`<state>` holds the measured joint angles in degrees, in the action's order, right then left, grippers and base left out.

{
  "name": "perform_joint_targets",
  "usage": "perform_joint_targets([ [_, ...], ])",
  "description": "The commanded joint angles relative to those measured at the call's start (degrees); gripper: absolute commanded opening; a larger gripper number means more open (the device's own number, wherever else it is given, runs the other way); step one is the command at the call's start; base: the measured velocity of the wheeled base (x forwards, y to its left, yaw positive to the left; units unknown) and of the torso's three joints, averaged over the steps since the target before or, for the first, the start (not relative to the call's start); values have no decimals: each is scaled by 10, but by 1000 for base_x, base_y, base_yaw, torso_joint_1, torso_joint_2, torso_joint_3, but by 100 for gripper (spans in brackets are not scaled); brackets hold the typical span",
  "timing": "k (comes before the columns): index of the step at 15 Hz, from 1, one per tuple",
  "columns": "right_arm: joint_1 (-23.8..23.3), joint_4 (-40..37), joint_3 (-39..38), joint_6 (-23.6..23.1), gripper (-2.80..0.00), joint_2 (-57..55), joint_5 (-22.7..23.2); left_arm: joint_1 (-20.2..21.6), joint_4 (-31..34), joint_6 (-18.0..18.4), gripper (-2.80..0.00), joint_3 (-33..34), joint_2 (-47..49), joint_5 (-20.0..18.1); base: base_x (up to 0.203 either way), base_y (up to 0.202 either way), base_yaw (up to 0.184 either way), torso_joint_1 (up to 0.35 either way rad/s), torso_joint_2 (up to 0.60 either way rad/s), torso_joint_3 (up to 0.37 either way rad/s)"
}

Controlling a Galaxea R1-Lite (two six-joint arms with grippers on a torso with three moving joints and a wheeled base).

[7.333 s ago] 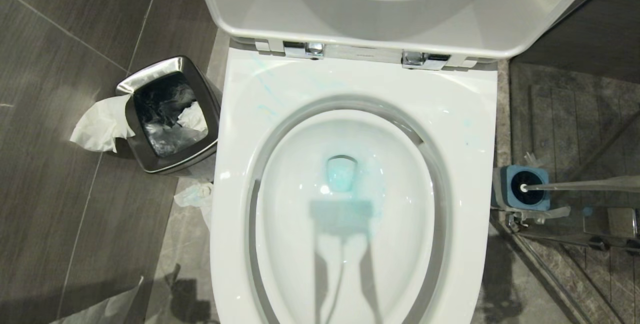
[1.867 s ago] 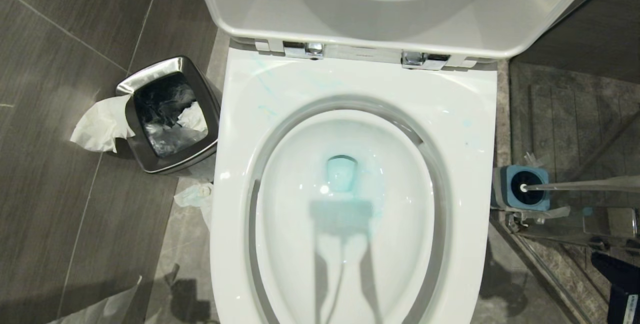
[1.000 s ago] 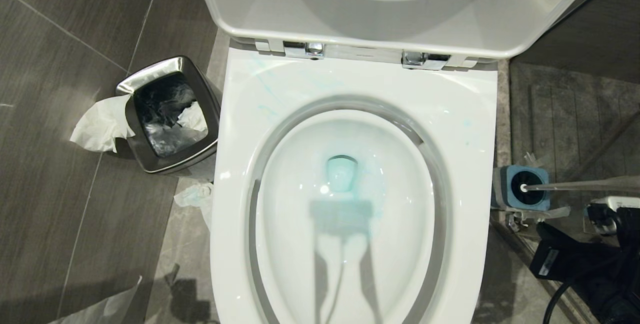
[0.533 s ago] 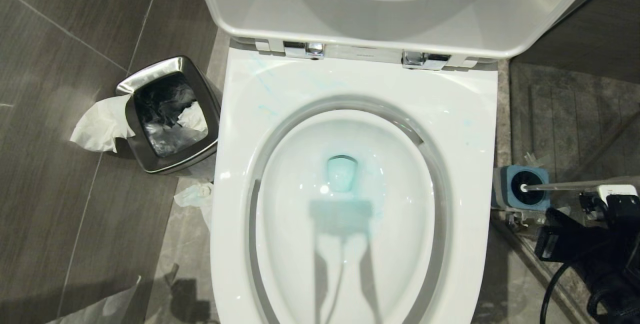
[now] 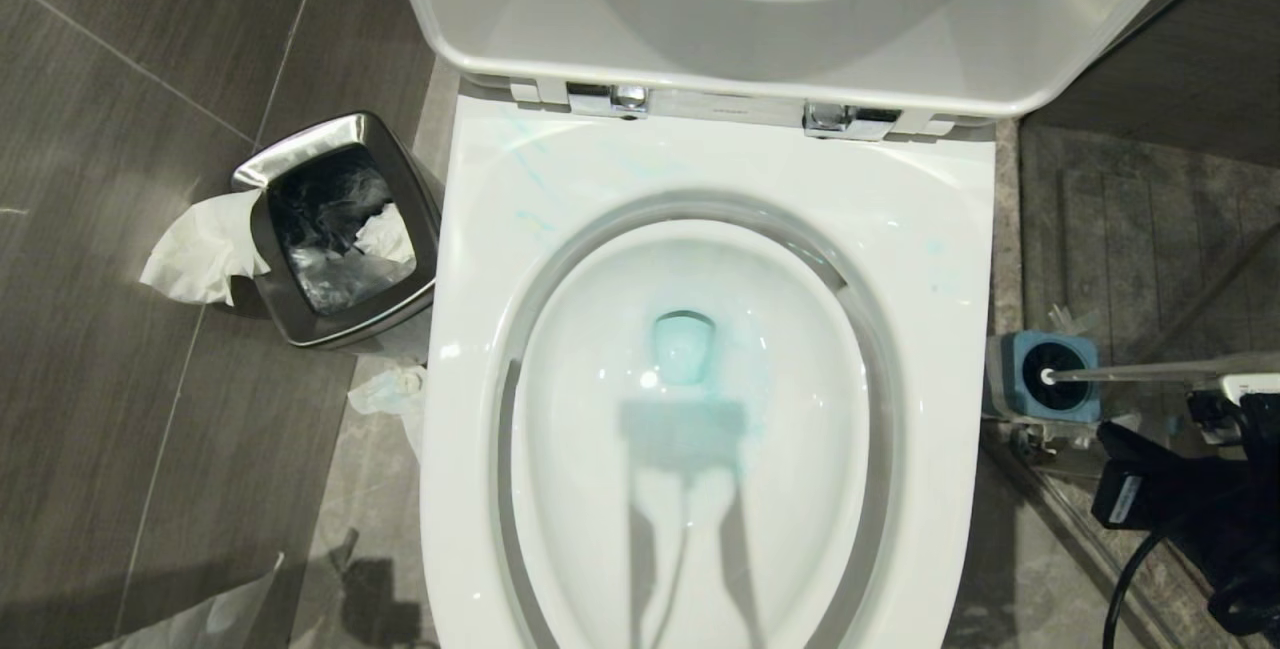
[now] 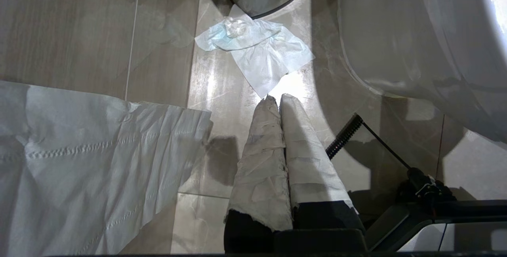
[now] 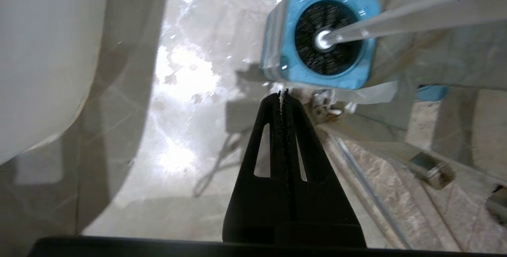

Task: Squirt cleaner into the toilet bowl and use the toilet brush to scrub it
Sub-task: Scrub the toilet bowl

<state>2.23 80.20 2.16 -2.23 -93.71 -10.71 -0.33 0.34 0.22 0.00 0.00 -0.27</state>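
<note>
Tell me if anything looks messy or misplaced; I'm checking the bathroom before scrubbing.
Yes. White tissue hangs over the square steel waste bin's rim, more crumpled paper lies on the floor beside the white toilet bowl, and pale turquoise cleaner streaks mark its rim.

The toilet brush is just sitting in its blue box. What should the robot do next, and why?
Probably open the right gripper and reach for the toilet brush handle. The gripper is shut and empty beside the blue holder, the brush sits inside it, and blue cleaner already tints the toilet bowl, so scrubbing comes next.
</note>
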Motion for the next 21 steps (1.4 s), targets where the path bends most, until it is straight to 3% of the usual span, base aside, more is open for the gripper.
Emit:
perform_joint_targets([
  [1, 0, 5, -11, 0, -280, 3, 2, 0, 0, 0, -280, 1, 0, 0, 0, 0, 0, 0, 0, 0],
  [6, -1, 23, -17, 1, -280, -3, 2, 0, 0, 0, -280, 1, 0, 0, 0, 0, 0, 0, 0, 0],
  [7, -1, 25, -16, 0, 0, -6, 2, 0, 0, 0, -280, 1, 0, 0, 0, 0, 0, 0, 0, 0],
  [21, -66, 72, 47, 4, 0, -81, 1, 0, 0, 0, -280, 1, 0, 0, 0, 0, 0, 0, 0, 0],
])
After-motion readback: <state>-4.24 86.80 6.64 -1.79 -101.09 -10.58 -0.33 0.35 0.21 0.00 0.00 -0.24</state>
